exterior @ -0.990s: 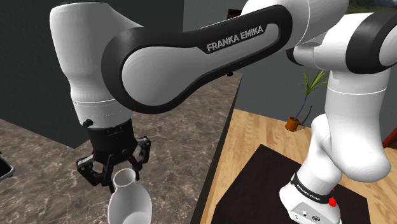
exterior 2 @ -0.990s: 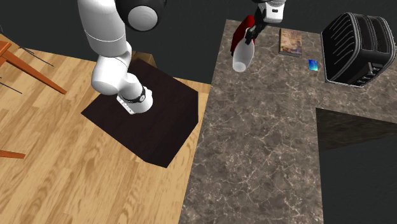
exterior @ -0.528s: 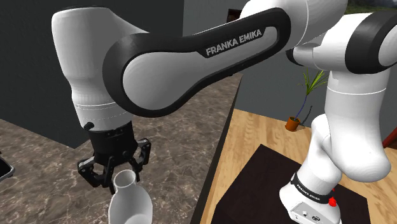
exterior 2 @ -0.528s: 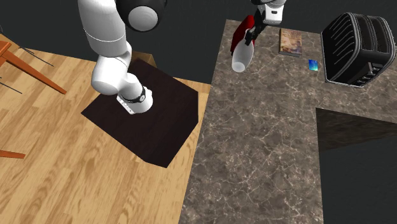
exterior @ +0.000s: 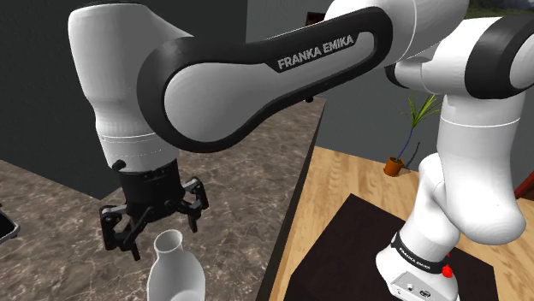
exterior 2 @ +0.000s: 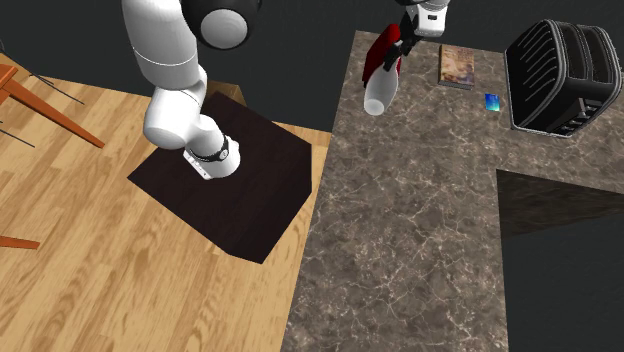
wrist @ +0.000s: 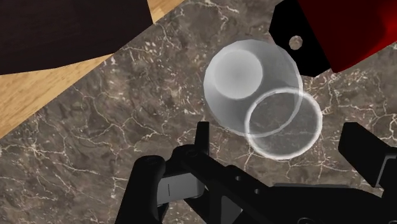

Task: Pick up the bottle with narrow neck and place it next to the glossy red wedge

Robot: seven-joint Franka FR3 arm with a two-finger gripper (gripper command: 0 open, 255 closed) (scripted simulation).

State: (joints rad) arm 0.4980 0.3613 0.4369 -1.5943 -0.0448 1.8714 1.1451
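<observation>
One bottle [exterior: 175,272] sits just below the gripper [exterior: 156,227], fingers spread wide, gripping nothing; one red wedge [wrist: 356,25] lies just beyond.

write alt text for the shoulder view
An upright white narrow-necked bottle rises from the bottom edge over a dark marbled counter. The black gripper hangs just above it, fingers apart and clear of its neck. The white Franka arm arches overhead from its stand at lower right.

White narrow-necked bottle [exterior: 175,272] upright, just beside glossy red wedge [exterior 2: 376,54].
</observation>
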